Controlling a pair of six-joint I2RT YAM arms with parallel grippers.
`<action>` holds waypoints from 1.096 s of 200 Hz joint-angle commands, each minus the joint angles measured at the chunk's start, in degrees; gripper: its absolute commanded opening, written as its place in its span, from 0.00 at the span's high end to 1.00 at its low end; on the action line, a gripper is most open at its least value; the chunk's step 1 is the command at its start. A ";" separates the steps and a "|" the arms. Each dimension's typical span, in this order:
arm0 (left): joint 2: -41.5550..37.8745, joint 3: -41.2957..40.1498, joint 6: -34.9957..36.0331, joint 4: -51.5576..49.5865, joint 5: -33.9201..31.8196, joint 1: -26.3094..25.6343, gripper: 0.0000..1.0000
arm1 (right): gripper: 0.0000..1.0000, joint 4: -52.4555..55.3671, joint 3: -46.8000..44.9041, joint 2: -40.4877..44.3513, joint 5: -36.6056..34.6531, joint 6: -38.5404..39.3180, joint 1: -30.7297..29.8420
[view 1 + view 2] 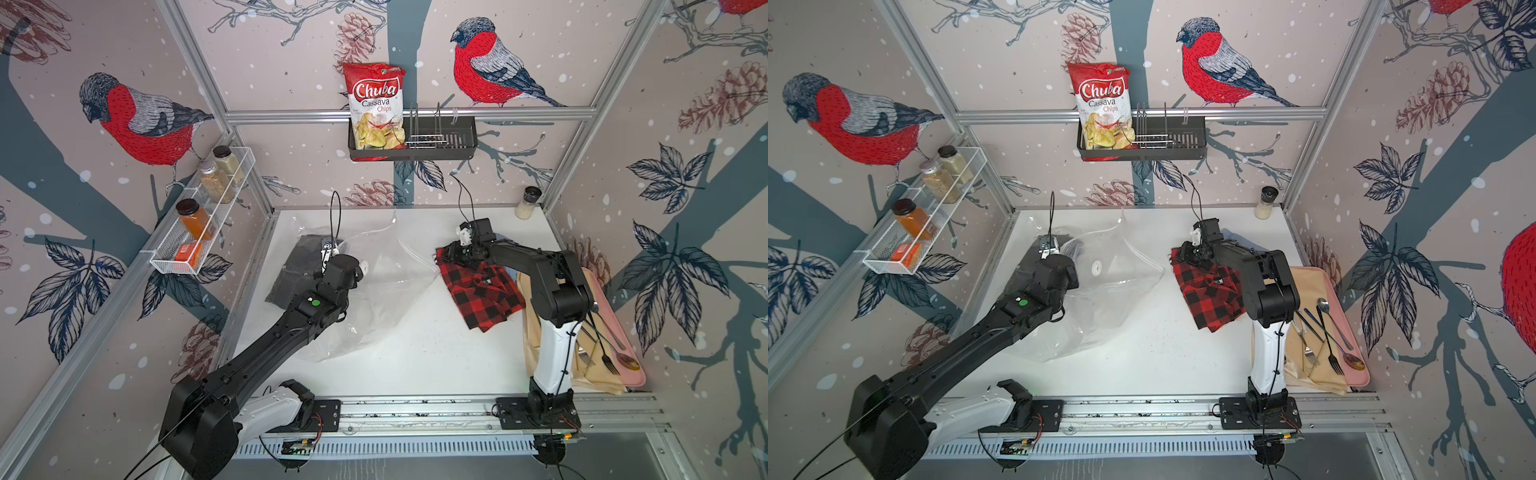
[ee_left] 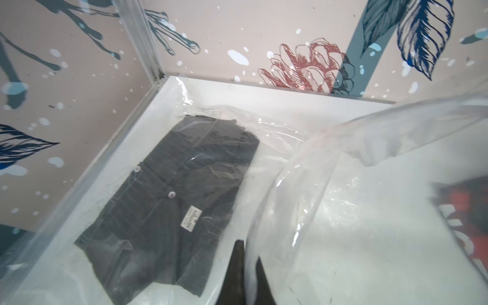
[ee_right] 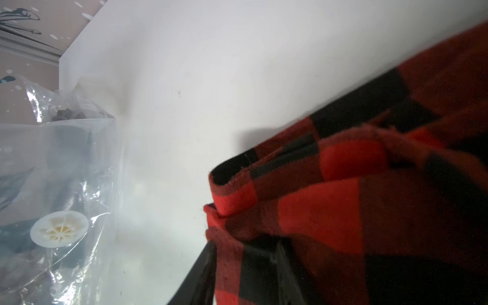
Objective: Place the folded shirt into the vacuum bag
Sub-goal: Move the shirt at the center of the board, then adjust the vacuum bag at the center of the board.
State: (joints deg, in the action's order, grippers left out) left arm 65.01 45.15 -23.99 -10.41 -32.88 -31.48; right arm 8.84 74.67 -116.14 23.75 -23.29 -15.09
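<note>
In both top views the left fingers (image 1: 329, 248) are pinching shut on a fold near the middle of the bag (image 1: 386, 299). The bag is lying across the left half of the worktop (image 1: 419, 370), its top layer tented up and one loose edge reaching right toward the shirt (image 1: 486, 295). That plaid shirt is lying folded on the right half, outside the bag and just beside it, and the right fingers (image 1: 1185, 254) are sitting at its far-left corner. In the left wrist view the left fingers are meeting on clear film, and a dark shirt (image 2: 171, 190) is already lying inside under the plastic. In the right wrist view the right fingers are straddling bunched plaid, standing part-way open around it, with the corner riding off the worktop and the bag's valve (image 3: 59, 228) showing beyond bare worktop. I am judging this as the pick-up step, with insertion not yet begun. The next move is calling for a lift that keeps the fold from spilling, a carry leftward, and an entry at the mouth, whose exact place I cannot tell.
</note>
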 commanded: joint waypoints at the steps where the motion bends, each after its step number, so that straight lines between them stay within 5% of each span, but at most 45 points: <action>1: 1.91 -0.92 0.19 5.71 7.59 -1.03 1.00 | 0.58 6.19 -2.10 3.18 -6.16 1.80 1.42; 49: 11.88 2.65 -0.30 8.16 9.42 -9.29 1.00 | 0.52 4.21 -4.81 10.76 -2.82 0.45 1.54; 150: 20.27 9.36 -0.88 8.23 14.51 -14.74 1.00 | 0.38 -13.61 -21.52 28.05 9.99 0.23 1.69; 219: 19.72 11.62 -1.38 6.00 14.18 -16.22 1.00 | 0.39 -13.59 -19.47 22.11 9.19 1.60 -2.20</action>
State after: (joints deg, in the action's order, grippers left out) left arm 85.38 55.96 -25.08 -4.08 -18.52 -47.18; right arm -3.14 53.63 -91.96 33.21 -22.59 -16.23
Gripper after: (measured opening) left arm 0.048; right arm 0.631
